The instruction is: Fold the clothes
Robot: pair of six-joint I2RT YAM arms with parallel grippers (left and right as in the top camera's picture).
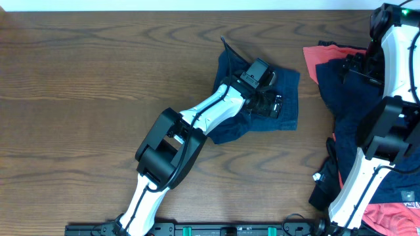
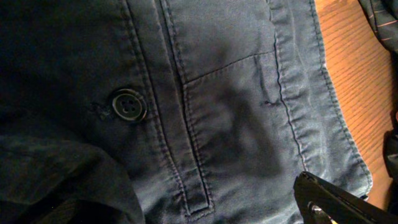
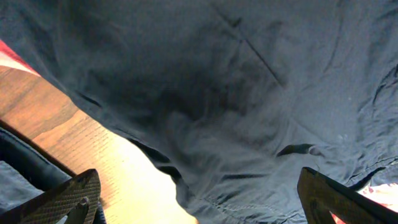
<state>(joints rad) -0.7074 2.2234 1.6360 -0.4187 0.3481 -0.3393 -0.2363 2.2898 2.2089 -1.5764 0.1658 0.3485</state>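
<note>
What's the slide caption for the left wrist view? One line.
Navy garment close-up: button, stitched seams, wooden table edge, gripper fingertip lower right.

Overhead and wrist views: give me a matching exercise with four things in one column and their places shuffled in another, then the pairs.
Things:
1 button
2 coral-red garment
3 left gripper
4 right gripper

Places:
A over the clothes pile at the right of the table
B over the navy garment lying alone at centre
C sewn on beside a stitched placket
D peeking from under navy fabric at the pile's far end

Pairs: 1-C; 2-D; 3-B; 4-A
</note>
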